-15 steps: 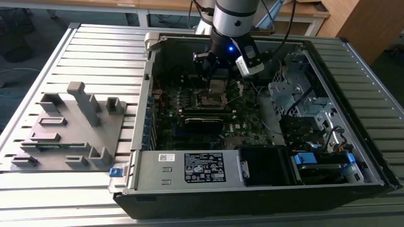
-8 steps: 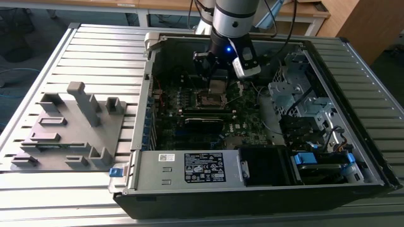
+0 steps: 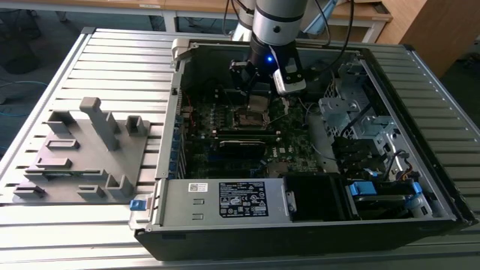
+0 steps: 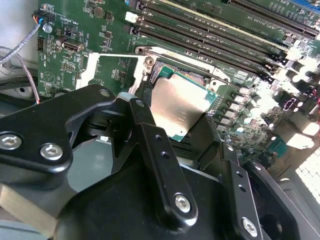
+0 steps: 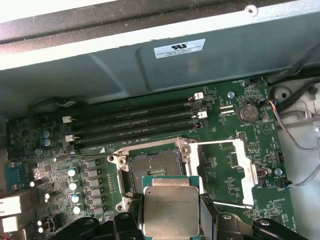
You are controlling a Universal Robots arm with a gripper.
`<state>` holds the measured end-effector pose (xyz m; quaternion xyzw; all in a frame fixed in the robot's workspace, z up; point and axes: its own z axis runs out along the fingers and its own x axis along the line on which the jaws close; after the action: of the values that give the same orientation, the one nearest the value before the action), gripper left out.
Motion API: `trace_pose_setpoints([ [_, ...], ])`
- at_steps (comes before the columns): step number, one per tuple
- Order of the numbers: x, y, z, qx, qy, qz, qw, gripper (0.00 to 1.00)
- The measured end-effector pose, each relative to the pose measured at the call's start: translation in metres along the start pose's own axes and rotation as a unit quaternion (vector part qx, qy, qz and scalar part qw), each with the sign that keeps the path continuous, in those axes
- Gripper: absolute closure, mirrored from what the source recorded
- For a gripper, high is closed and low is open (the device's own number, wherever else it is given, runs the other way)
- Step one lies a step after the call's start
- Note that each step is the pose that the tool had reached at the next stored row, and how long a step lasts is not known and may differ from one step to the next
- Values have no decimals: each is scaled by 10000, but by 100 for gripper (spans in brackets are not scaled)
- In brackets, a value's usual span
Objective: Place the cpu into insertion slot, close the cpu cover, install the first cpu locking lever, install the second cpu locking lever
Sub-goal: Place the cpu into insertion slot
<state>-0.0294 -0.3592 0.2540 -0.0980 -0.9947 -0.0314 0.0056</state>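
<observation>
1. Black two-finger gripper (image 5: 171,220) right up front in both wrist views, jaws clamped on two opposite edges of the small square silvery-grey cpu (image 5: 171,210), metal face up.
2. Silver-grey robot arm (image 3: 279,22) drops straight down into the open black computer case (image 3: 300,242), wrist vertical, working in the half away from the labelled grey power-supply box (image 3: 225,199).
3. Chip hangs over the dark square insertion slot (image 5: 152,170) at the edge away from the long black memory slots (image 5: 135,120). It's not seated, and how high it sits I cannot tell.
4. Slot lies bare: the thin silvery cpu cover (image 5: 248,172) is swung open onto the green motherboard (image 5: 235,125), just beside the slot.
5. Tight surroundings: memory slots along one slot edge, a row of small capacitors (image 5: 75,185) along another. A silvery drive cage (image 3: 341,107) stands near the arm on the exterior view's right.
</observation>
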Motion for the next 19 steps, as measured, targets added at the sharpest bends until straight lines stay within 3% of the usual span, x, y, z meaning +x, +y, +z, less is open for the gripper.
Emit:
trace_pose_setpoints([
  [4,0,0,0,-1,-2,37,10000,46],
  [8,0,0,5,-6,-23,368,9993,46],
  [12,0,0,11,-13,-45,726,9974,46],
  [16,0,-1,16,-18,-66,1080,9941,46],
  [19,0,-1,16,-19,-68,1103,9939,46],
])
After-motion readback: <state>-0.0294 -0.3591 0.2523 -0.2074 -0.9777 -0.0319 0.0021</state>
